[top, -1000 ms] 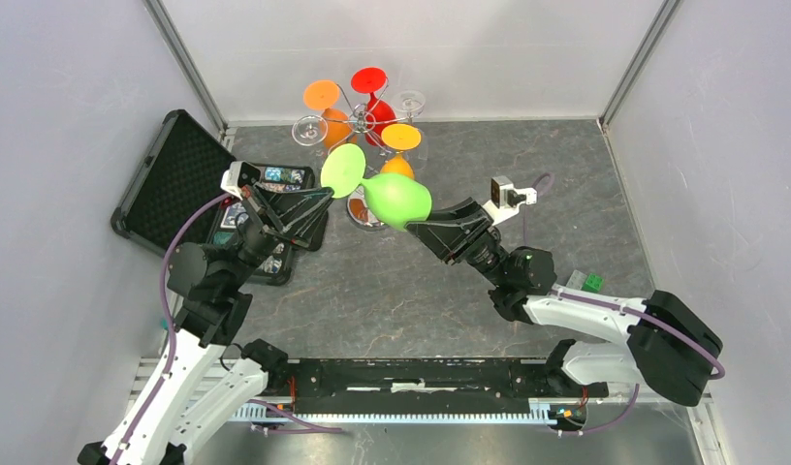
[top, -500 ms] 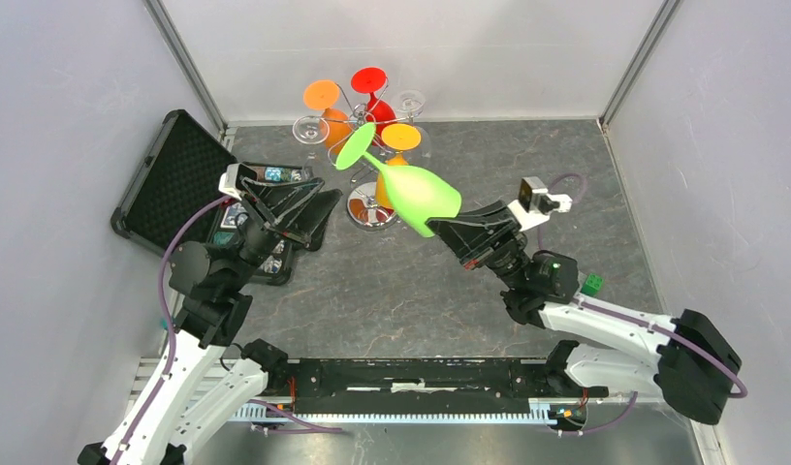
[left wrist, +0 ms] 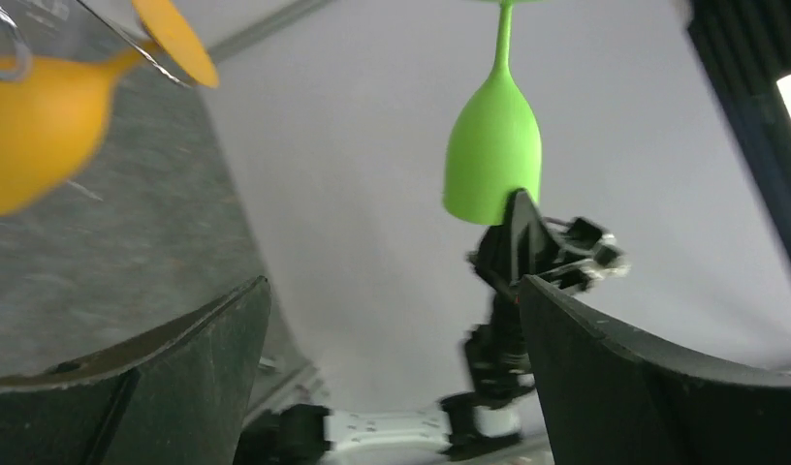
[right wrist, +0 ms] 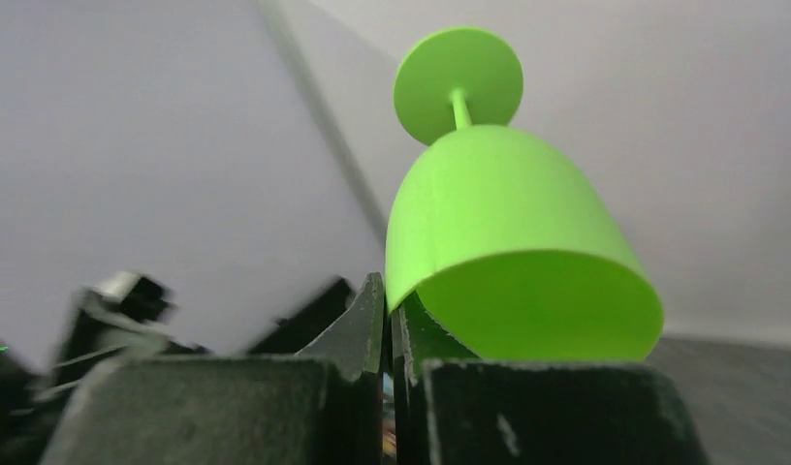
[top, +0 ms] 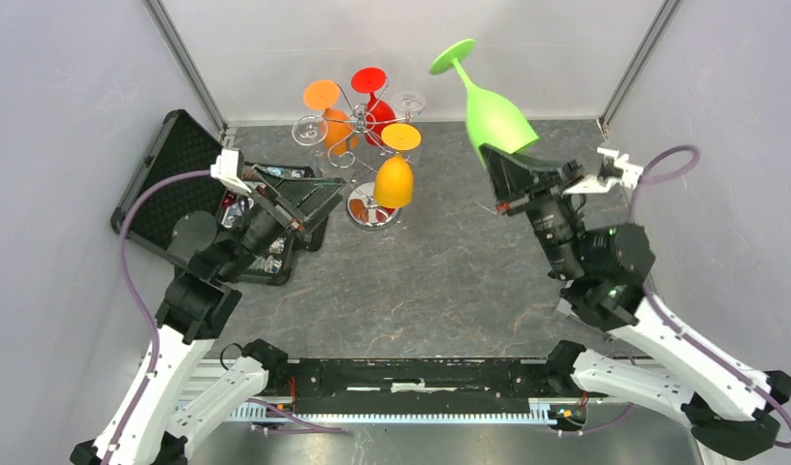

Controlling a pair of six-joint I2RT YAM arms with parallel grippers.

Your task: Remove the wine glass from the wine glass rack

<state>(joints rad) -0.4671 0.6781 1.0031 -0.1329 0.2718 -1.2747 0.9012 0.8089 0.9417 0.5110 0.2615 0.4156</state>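
My right gripper [top: 496, 160] is clamped on the rim of the green wine glass [top: 492, 111]; in the right wrist view the bowl's edge sits pinched between my two fingers [right wrist: 370, 325]. The glass is upside down, its round foot uppermost near the top centre-right of the overhead view and its mouth facing my wrist. It is held in the air, off the wine glass rack [top: 368, 209] and well apart to the right of it. The rack stands at the upper centre of the table [top: 421, 291], with an orange glass [top: 394, 182] hanging from it, foot up, on its near side. My left gripper [top: 322, 205] is just left of the rack's base, its fingers [left wrist: 178, 387] spread wide with nothing between them, above a black case [top: 169, 170].
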